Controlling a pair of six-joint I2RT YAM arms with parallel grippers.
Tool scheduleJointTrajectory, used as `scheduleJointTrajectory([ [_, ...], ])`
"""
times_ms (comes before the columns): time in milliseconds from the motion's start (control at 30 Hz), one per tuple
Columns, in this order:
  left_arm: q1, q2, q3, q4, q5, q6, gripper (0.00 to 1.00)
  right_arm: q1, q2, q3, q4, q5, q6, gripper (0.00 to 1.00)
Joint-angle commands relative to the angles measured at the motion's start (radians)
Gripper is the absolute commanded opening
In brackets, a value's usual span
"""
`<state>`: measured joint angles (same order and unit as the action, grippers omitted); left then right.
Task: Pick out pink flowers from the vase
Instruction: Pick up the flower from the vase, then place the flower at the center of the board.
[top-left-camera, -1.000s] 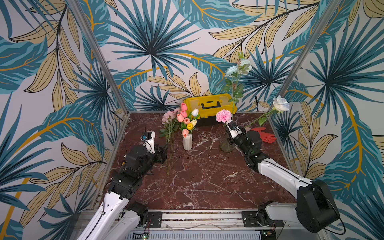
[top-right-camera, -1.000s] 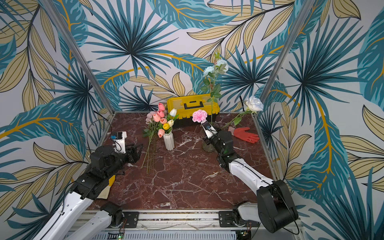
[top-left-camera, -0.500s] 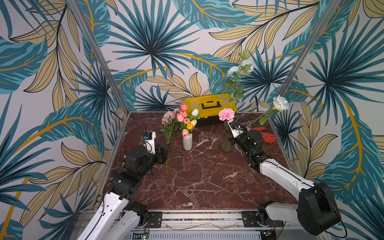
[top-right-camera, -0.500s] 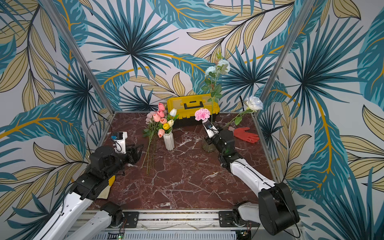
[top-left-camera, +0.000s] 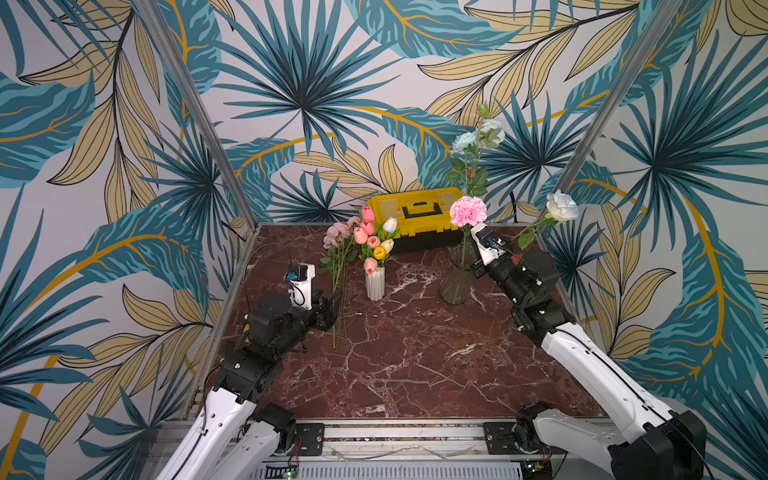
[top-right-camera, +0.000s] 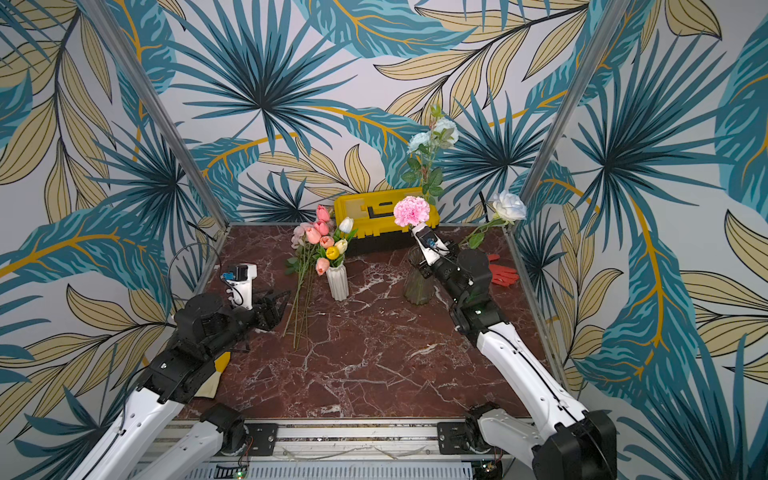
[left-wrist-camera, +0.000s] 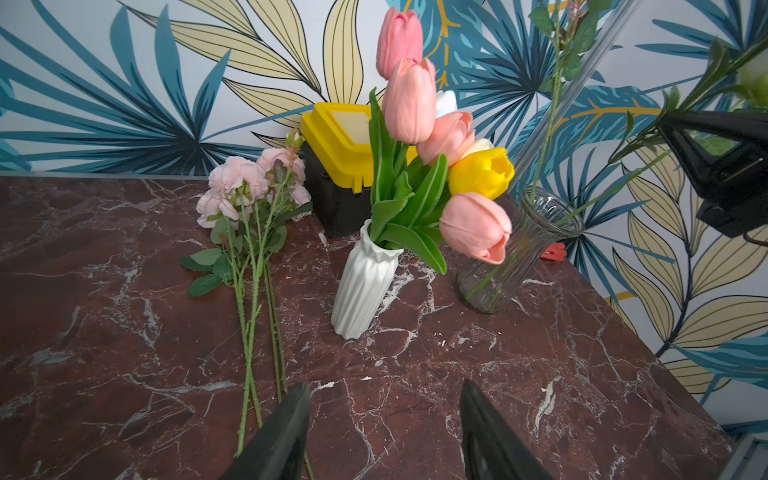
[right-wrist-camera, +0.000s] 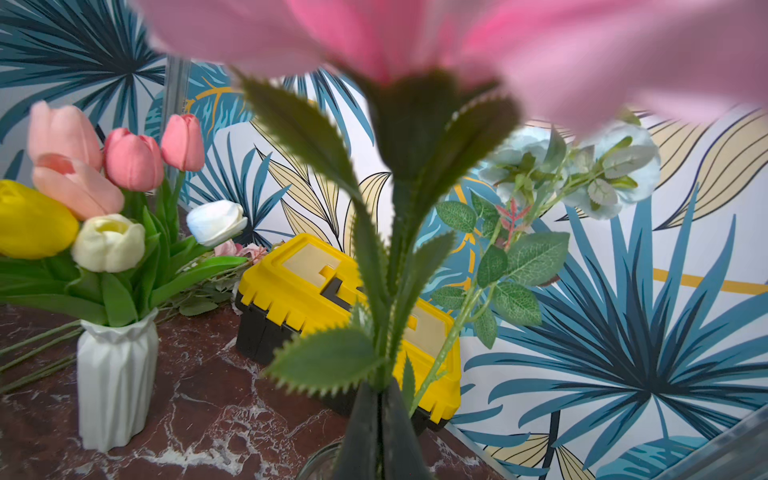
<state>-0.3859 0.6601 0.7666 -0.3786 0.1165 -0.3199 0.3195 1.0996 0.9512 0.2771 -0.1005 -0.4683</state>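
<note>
- Now the right claw (right-wrist-camera: 380, 409) is seen clamped tight on the green stem of the pink carnation (top-left-camera: 468, 211), just above the mouth of the glass vase (top-left-camera: 455, 278).
- Its bloom is held upright over that vase.
- Meanwhile the left claw (left-wrist-camera: 385, 386) is held apart and empty, high over the counter (top-left-camera: 415, 353).
- Beside it, pale pink roses (top-left-camera: 337, 232) are laid flat on the counter.
- Further back, pink tulips (top-left-camera: 365, 230) are seen standing in the white vase (top-left-camera: 375, 282).

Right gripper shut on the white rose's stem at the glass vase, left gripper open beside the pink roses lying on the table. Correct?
Not the white rose: the right gripper is shut on the stem of the pink carnation at the glass vase, as the right wrist view shows. The left gripper is open beside the pink roses lying on the table.
</note>
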Motion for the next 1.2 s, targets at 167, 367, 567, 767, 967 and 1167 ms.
scheduleJointTrajectory([
  [167,-0.004,-0.057,-0.013,0.029,0.13,0.033,0.59,-0.002,-0.106,0.14,-0.142,-0.097,0.064,0.0],
  [367,-0.006,-0.059,-0.011,0.031,0.193,0.033,0.61,-0.001,-0.122,0.225,-0.145,-0.212,0.187,0.0],
  [567,-0.004,-0.068,-0.01,0.03,0.289,0.082,0.64,0.003,-0.132,0.227,-0.079,-0.302,0.364,0.0],
  [767,-0.011,-0.01,-0.007,0.048,0.434,0.149,0.64,0.028,-0.131,0.181,-0.105,-0.426,0.486,0.0],
  [967,-0.143,0.099,0.002,0.099,0.365,0.249,0.64,0.073,-0.142,0.019,0.025,-0.475,0.609,0.0],
  [1167,-0.285,0.26,0.027,0.281,0.282,0.319,0.64,0.132,-0.136,-0.097,0.135,-0.444,0.635,0.0],
])
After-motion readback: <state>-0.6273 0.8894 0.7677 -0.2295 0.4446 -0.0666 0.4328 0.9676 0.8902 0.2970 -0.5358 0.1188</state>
